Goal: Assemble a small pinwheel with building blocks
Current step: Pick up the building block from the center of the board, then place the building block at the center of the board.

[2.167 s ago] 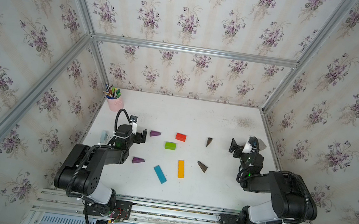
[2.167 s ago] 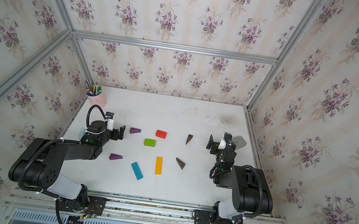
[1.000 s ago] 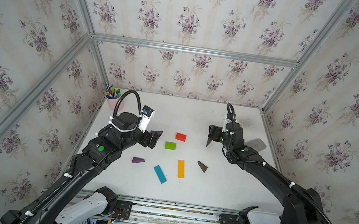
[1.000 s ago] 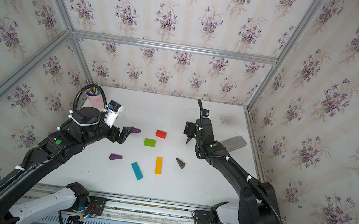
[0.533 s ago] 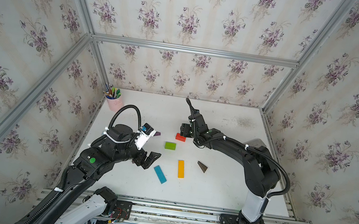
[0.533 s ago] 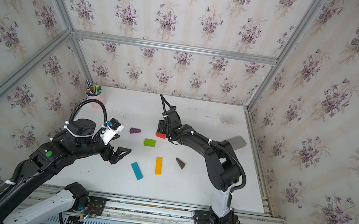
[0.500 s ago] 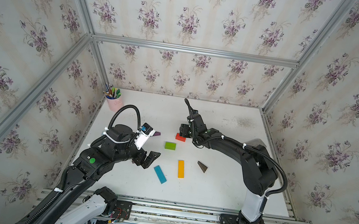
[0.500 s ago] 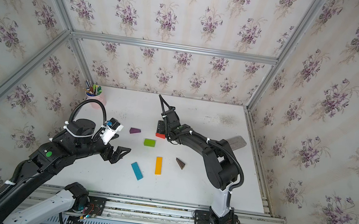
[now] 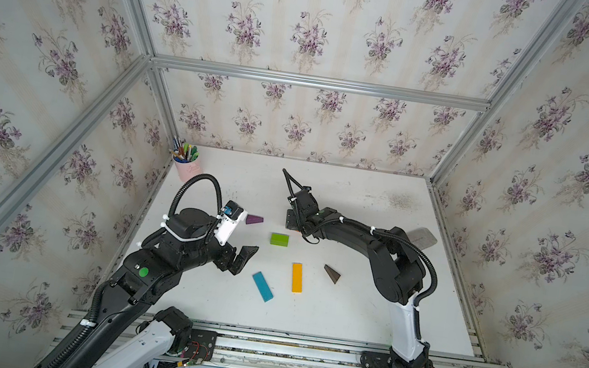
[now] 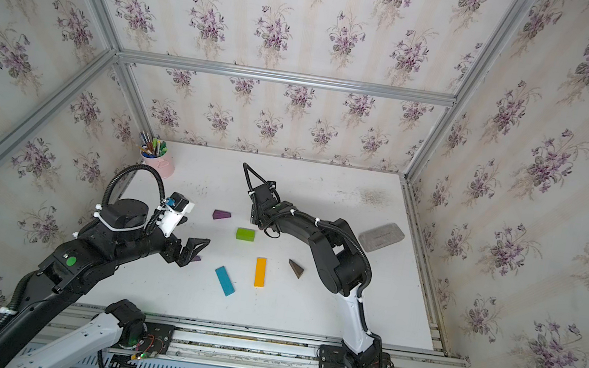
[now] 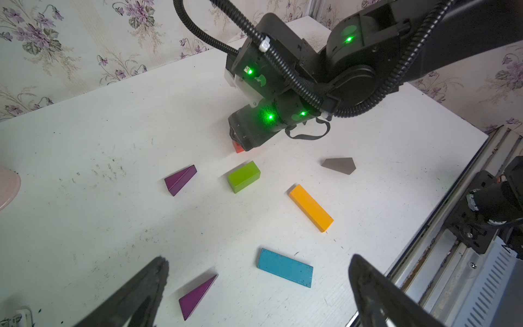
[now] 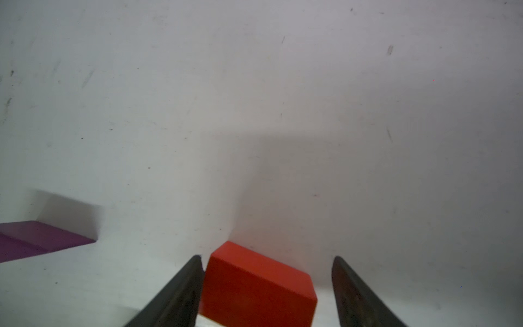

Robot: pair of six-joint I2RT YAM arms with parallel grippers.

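The building blocks lie loose on the white table (image 9: 344, 319); no pinwheel stands. My right gripper (image 12: 267, 259) is down around the red block (image 12: 257, 283): one finger touches its side, the other stands a gap away, so it is open. In both top views the arm hides that block. My left gripper (image 11: 259, 262) hovers wide open above a purple wedge (image 11: 195, 294) and the blue bar (image 11: 285, 267). Between the arms lie the green block (image 9: 279, 239), the orange bar (image 9: 296, 277), a brown wedge (image 9: 332, 273) and another purple wedge (image 9: 254, 219).
A pink cup of pens (image 9: 186, 167) stands in the far left corner. A grey flat pad (image 9: 422, 237) lies near the right wall. Papered walls close three sides, and an aluminium rail (image 9: 280, 345) runs along the front edge.
My right arm has swung left across the table to the red block, and its jaws are open around it. My left arm has moved from the far purple wedge toward the near one.
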